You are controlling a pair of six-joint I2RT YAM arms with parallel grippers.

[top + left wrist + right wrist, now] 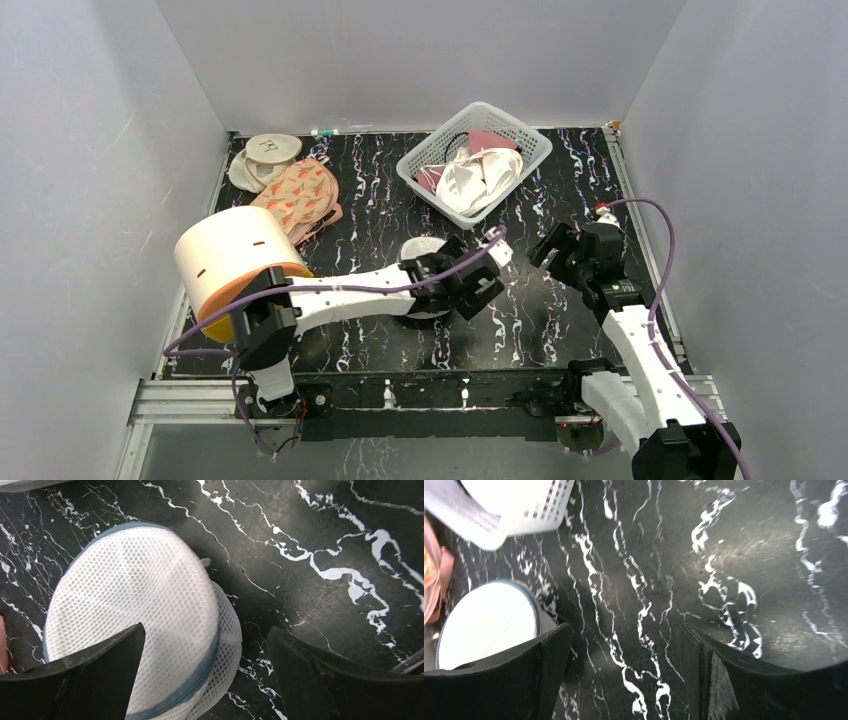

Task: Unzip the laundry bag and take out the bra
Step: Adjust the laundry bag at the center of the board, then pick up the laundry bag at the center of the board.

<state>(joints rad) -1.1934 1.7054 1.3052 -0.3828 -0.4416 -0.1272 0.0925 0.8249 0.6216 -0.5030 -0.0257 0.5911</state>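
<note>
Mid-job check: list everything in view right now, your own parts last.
laundry bag: one, white mesh with a blue-grey zip rim, table centre
cylinder: one, cream with an orange base, left edge
floral pads: one pile, peach, back left
round cream pieces: count unclear, behind the pads
basket: one, white lattice, back right of centre
white cloth: one bundle, inside the basket
table: one, black with white veining
left tool: one, black, open over the bag
right tool: one, black, open over bare table

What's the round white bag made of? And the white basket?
The laundry bag looks like soft white fabric mesh, tiny holes all over, with a blue-grey cloth trim. The basket is probably hard, smooth plastic, with a stiff lattice of holes.
</note>
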